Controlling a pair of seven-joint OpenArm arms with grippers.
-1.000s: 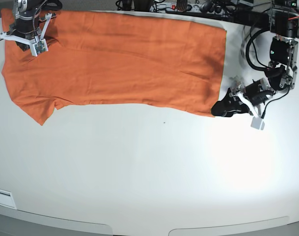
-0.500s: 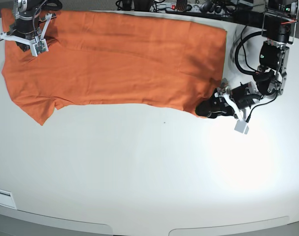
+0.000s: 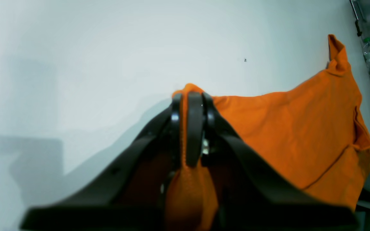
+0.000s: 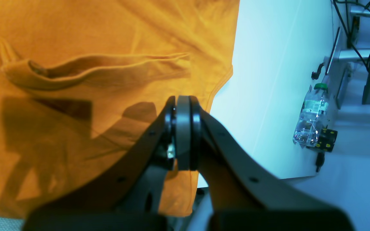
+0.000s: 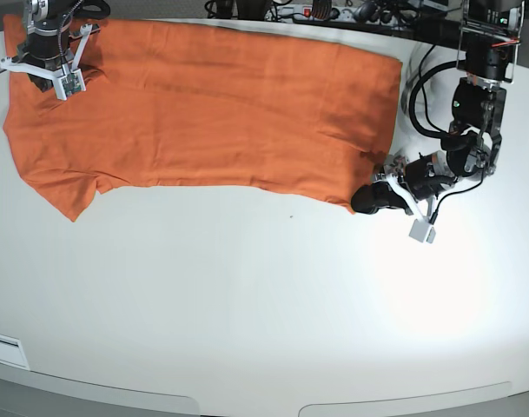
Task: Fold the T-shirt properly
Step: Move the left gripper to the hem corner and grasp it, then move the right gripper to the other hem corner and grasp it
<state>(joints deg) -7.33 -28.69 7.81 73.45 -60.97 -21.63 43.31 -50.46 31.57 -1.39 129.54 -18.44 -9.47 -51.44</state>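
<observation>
The orange T-shirt (image 5: pixel 212 104) lies spread flat across the back of the white table (image 5: pixel 247 304). My left gripper (image 5: pixel 366 200) is at the shirt's near right corner, low on the table. In the left wrist view that gripper (image 3: pixel 189 96) is shut on the T-shirt (image 3: pixel 284 134), with a pinch of orange fabric bunched between the fingers. My right gripper (image 5: pixel 54 74) sits over the shirt's far left end. In the right wrist view it (image 4: pixel 182 99) is shut above the T-shirt (image 4: pixel 75 48), with no fabric showing between the pads.
A plastic water bottle (image 4: pixel 310 118) lies off the table's edge beside a black block. Cables and a power strip (image 5: pixel 333 12) run along the back edge. A white label (image 5: pixel 3 347) sits at the front left.
My left gripper has slid left from beside the shirt onto its near right corner and closed on the fabric. The right arm has stayed put.
</observation>
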